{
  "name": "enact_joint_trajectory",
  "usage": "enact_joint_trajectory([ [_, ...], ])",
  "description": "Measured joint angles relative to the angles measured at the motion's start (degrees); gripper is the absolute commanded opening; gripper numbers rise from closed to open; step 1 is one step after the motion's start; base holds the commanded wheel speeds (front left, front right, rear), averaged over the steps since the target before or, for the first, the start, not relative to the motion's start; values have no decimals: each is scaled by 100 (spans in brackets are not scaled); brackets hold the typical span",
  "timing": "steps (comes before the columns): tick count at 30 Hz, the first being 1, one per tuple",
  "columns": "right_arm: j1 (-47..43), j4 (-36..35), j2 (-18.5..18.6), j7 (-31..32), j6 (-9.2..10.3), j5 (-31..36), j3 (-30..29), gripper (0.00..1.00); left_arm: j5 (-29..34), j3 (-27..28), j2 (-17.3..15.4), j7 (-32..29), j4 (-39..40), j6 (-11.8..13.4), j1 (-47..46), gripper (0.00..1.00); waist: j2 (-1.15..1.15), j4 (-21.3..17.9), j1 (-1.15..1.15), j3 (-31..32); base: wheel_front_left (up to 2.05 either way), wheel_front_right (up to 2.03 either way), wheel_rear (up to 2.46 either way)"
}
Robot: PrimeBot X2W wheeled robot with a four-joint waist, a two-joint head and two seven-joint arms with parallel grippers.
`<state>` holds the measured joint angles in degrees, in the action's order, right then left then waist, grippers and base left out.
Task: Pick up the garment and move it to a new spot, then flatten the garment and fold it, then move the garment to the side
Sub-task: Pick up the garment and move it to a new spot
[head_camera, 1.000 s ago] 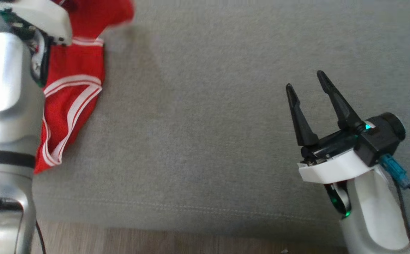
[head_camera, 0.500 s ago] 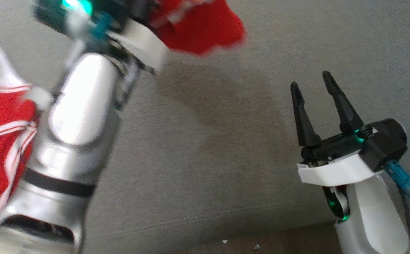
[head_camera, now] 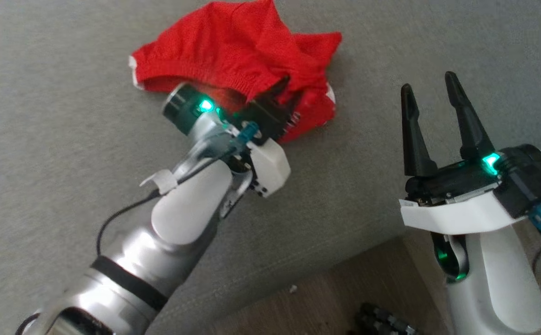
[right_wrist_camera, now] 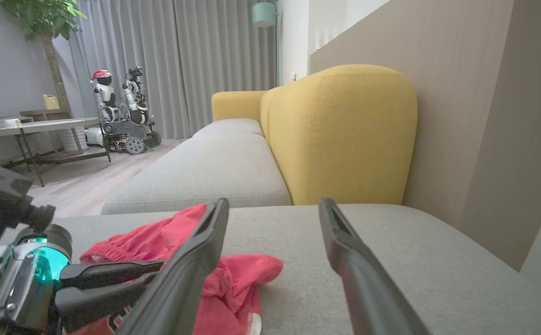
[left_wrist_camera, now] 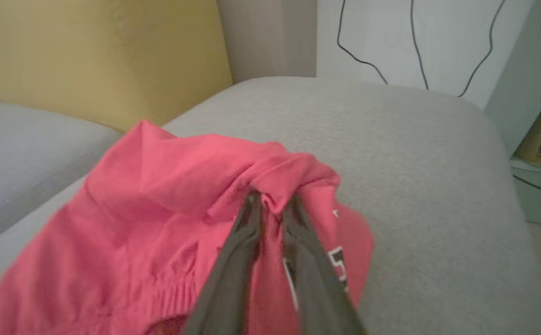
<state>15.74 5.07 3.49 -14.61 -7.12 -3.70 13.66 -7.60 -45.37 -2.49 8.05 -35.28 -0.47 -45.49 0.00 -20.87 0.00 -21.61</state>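
The garment (head_camera: 238, 51) is red with white trim and lies bunched on the grey sofa cushion (head_camera: 65, 116). My left gripper (head_camera: 289, 93) reaches into its near right side, fingertips buried in cloth. In the left wrist view the two dark fingers (left_wrist_camera: 247, 223) stand close together with a raised fold of the garment (left_wrist_camera: 158, 200) pinched between their tips. My right gripper (head_camera: 431, 86) hovers open over the cushion to the right of the garment, nothing between its fingers. The right wrist view has the garment (right_wrist_camera: 158, 237) low at the left, behind the right gripper (right_wrist_camera: 275, 204).
The cushion's front edge runs diagonally, with wooden floor (head_camera: 345, 288) below it. A yellow backrest (right_wrist_camera: 345, 135) rises behind the seat. Far off stand another robot (right_wrist_camera: 117, 111) and a table (right_wrist_camera: 42, 125). Cables hang on the wall (left_wrist_camera: 391, 46).
The head camera has shifted. My left arm has swung from the left edge toward the middle, carrying the garment, which now rests bunched on the cushion. The right gripper stays open.
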Motion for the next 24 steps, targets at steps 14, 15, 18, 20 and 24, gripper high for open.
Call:
enact_joint_trajectory([
  [14, -71, 265, -25, 0, 0, 162, 45, 100, -1214, -204, -16, 627, 726, 1010, 334, 100, 0, 599, 0, 256, 0, 0, 0],
  [15, -98, 308, -26, 0, 0, 179, 75, 100, -1217, -97, -51, 626, 792, 1082, 508, 100, 0, 698, 0, 348, 0, 0, 0],
  [18, -261, 431, -26, 0, 0, 221, 143, 100, -1238, 332, -232, 627, 1226, 1322, 1120, 100, 0, 974, 0, 647, 0, 0, 0],
  [20, -383, 526, -24, 0, 0, 224, 178, 100, -1238, 648, -367, 635, 1521, 1432, 1551, 100, 0, 1151, 0, 856, 0, 0, 0],
  [24, -571, 661, -20, 0, 0, 224, 213, 100, -1146, 1227, -516, 644, 2150, 1561, 2488, 100, 0, 1461, 0, 1272, 0, 0, 0],
])
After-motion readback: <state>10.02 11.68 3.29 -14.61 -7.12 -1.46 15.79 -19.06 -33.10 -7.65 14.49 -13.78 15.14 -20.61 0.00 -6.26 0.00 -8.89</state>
